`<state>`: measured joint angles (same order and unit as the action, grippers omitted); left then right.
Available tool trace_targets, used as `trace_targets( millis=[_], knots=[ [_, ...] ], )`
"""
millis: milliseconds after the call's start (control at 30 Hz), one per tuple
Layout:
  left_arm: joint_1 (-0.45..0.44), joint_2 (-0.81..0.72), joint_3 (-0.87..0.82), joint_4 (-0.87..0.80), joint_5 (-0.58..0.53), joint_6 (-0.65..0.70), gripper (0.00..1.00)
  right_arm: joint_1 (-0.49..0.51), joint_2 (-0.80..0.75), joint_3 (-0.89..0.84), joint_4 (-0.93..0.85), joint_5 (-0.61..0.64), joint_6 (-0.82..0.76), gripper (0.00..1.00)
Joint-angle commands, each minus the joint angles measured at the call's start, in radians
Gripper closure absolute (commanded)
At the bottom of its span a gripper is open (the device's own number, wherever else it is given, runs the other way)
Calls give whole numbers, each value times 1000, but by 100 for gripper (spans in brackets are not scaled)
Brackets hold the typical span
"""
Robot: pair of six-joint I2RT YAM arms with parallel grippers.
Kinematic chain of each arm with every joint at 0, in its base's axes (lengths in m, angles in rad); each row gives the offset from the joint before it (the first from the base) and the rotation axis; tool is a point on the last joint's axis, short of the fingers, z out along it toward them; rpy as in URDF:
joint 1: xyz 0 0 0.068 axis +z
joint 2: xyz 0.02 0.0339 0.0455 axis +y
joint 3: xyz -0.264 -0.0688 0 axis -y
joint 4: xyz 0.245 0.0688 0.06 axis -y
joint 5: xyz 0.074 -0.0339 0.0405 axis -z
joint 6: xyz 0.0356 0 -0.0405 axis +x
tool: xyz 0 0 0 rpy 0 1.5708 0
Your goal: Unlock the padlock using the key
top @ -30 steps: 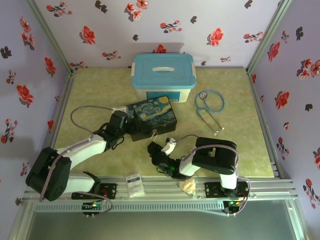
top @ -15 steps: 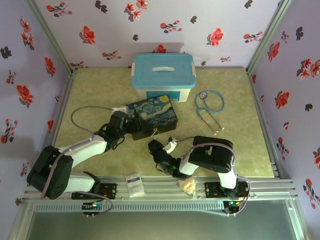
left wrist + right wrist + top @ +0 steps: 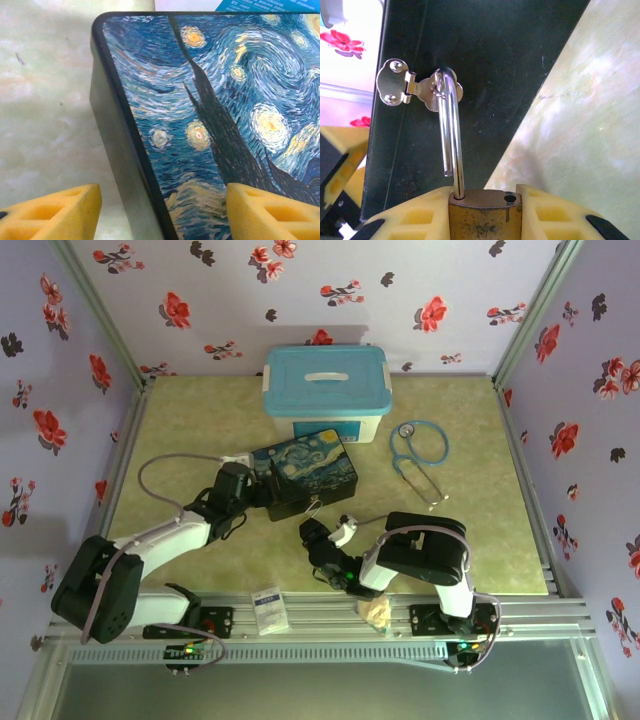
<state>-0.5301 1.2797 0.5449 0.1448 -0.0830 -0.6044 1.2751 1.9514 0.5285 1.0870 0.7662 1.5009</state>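
The brass padlock (image 3: 485,216) sits between the yellow fingers of my right gripper (image 3: 485,202), which is shut on its body. Its silver shackle (image 3: 451,135) is sprung. One end hangs free above the body and the loop is hooked through the silver clasp (image 3: 395,90) on the dark front of the starry-night box (image 3: 305,475). From above, the right gripper (image 3: 314,530) is just in front of that box. My left gripper (image 3: 162,210) is open and straddles the box's left corner (image 3: 130,150), one finger over the table, the other over the painted lid. The key is hidden.
A white bin with a blue lid (image 3: 325,390) stands behind the box. A blue stethoscope (image 3: 420,450) lies to the right. A small beige object (image 3: 346,530) is beside the right arm's base. A white packet (image 3: 268,608) rests on the front rail. Flowered walls enclose the table.
The left gripper's fingers have spread a little wider at the box corner. The right gripper with the padlock has shifted slightly to the right, toward the box front.
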Motion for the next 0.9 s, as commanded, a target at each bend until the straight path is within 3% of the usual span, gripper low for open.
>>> trace_targets(
  millis=[0,133,233,467,667,767,867],
  knots=[
    [18,-18,4,-91,50,-75,30,-27,11,12,2,169,32,81],
    [18,70,81,-57,63,-104,23,-28,72,14,77,144,69,81],
    [16,163,99,-20,63,-115,23,-25,113,24,118,122,71,82],
    [10,215,59,-43,-19,-91,51,-32,115,2,127,141,68,82],
    [18,218,1,-30,-35,-86,54,-75,145,15,300,207,-5,84],
    [25,221,-6,-36,-35,-77,54,-75,114,60,278,241,-94,84],
    [35,220,-8,-45,-36,-68,54,-92,101,85,207,254,-53,83]
  ],
)
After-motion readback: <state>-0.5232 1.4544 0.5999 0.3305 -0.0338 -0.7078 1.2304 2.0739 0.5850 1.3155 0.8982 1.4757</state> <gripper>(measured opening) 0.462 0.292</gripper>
